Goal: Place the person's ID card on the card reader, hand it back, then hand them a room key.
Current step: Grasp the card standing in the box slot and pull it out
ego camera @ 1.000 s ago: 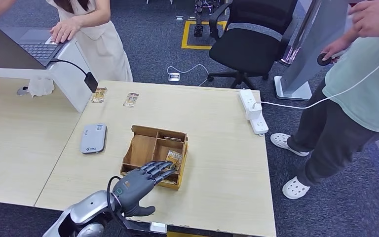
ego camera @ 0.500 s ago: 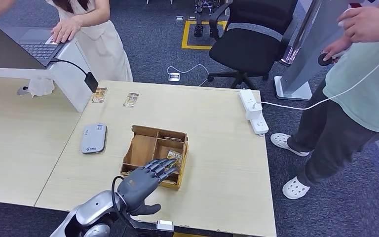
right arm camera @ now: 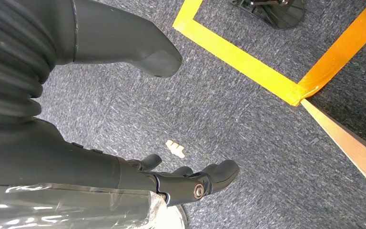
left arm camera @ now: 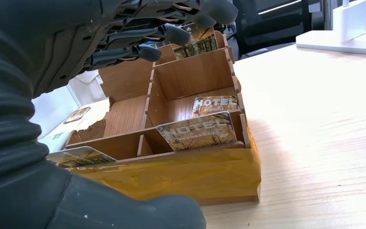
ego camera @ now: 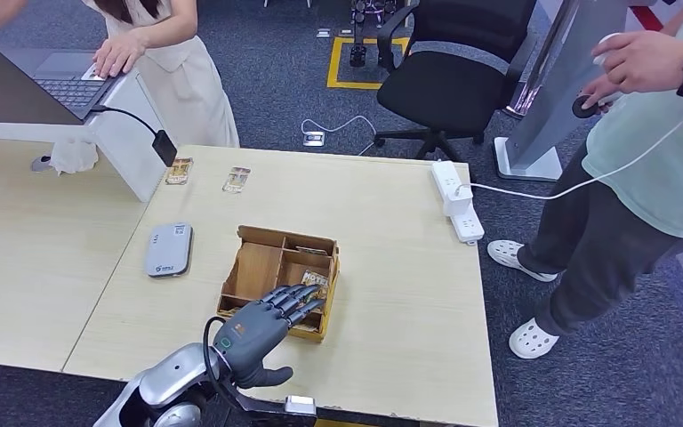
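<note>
- Head view: we are reaching our left robot hand (ego camera: pixel 253 334) over the near edge of the wooden organiser box (ego camera: pixel 277 281), which is sitting mid-bench (ego camera: pixel 391 267). The fingers are stretching flat over the front right compartment, towards two o'clock, with the thumb splayed out at four o'clock; we are holding nothing that we can make out. The grey card reader (ego camera: pixel 169 250) is lying at nine o'clock from the box, well apart. Two cards (ego camera: pixel 236 180) are lying near the far bench edge at eleven o'clock; whether either is the ID card is too small to tell.
- Left wrist view: the room key cards (left arm camera: pixel 200 131) printed HOTEL are standing tilted in the box's slots, one leaning on the front divider, another behind it. Our fingers (left arm camera: pixel 171 33) are hovering above them, spread, not touching. We are judging these cards light, thin, stiff and slick, likely to slide under a flat press, so we are favouring a pinch on the raised top edge of the front card. How many cards are stacked in each slot is hidden by the dividers.
- Right wrist view: our right robot hand (right arm camera: pixel 186 179) is hanging over the carpet floor (right arm camera: pixel 248 119), fingers loosely curled yet apart, gripping nothing. Yellow floor tape (right arm camera: pixel 248 62) is crossing the frame.
</note>
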Motion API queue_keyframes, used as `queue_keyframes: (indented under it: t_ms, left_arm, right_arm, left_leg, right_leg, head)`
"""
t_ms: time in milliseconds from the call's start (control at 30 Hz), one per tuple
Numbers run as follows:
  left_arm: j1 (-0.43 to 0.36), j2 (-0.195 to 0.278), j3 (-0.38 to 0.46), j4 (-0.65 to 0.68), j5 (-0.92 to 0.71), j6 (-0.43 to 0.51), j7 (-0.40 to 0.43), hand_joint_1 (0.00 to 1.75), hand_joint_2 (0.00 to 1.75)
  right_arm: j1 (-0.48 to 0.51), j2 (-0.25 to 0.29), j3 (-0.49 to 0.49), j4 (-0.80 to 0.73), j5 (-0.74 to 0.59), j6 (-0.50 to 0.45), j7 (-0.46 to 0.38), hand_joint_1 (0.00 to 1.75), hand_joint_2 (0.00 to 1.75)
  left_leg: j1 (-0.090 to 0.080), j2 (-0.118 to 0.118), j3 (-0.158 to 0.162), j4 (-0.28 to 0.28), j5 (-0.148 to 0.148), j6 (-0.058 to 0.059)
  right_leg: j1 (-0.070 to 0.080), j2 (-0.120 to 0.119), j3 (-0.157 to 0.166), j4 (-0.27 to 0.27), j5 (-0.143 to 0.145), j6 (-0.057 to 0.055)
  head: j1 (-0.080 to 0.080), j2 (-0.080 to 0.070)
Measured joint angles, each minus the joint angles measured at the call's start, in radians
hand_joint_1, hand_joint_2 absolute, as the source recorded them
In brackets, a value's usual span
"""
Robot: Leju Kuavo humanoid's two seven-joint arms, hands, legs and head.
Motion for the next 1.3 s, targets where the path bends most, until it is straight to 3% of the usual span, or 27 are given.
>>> queue_keyframes:
  t_ms: [1300]
  left_arm:
    - [0.012, -0.048, 0.008, 0.015, -0.08, 0.016, 0.03, 0.0, 1.75]
  right_arm:
    - [-0.002, 0.001, 0.011, -0.002, -0.016, 0.002, 0.012, 0.0, 1.75]
  left_leg:
    - [0.0, -0.001, 0.0, 0.0, 0.0, 0.0]
  right_leg:
    - [0.0, -0.001, 0.0, 0.0, 0.0, 0.0]
  head:
    - [0.0, 0.0]
